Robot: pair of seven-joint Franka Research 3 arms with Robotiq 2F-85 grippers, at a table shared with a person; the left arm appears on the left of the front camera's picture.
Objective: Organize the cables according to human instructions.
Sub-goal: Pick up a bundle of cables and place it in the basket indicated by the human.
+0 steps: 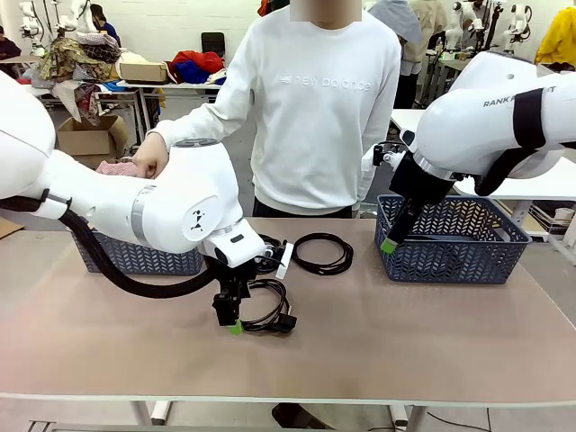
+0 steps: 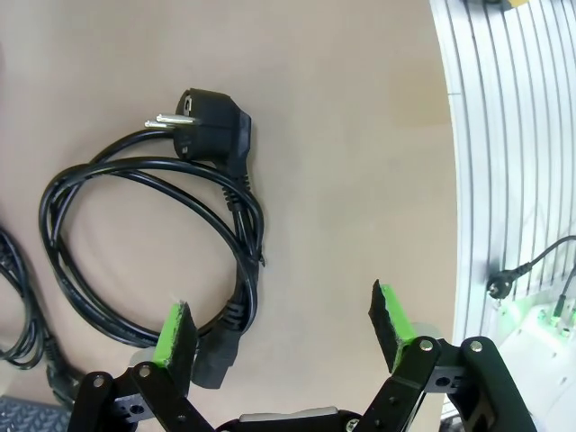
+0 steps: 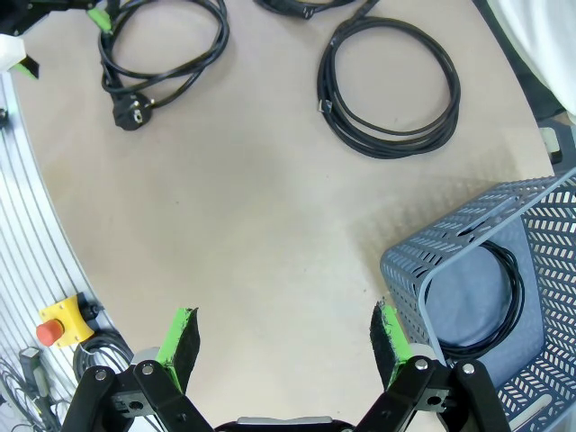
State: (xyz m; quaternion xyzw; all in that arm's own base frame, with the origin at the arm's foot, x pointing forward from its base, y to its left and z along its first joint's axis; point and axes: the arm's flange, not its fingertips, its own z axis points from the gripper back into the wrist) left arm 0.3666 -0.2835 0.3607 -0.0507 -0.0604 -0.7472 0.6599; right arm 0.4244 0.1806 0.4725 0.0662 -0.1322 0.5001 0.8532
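Hovering left hand (image 2: pixel 286 324), released, at a coiled cable (image 2: pixel 211 130) — right hand (image 3: pixel 286 337) released too, second cable (image 3: pixel 520 288) inside its basket (image 3: pixel 423 256).

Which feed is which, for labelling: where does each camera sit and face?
Front: between the arms, facing across the table at the person; left arm and right arm show.
Left wrist: on the left arm, facing down at the near cable; open left hand shows.
Right wrist: on the right arm, facing down at table and basket; open right hand shows.
Shared: near cable, all three.
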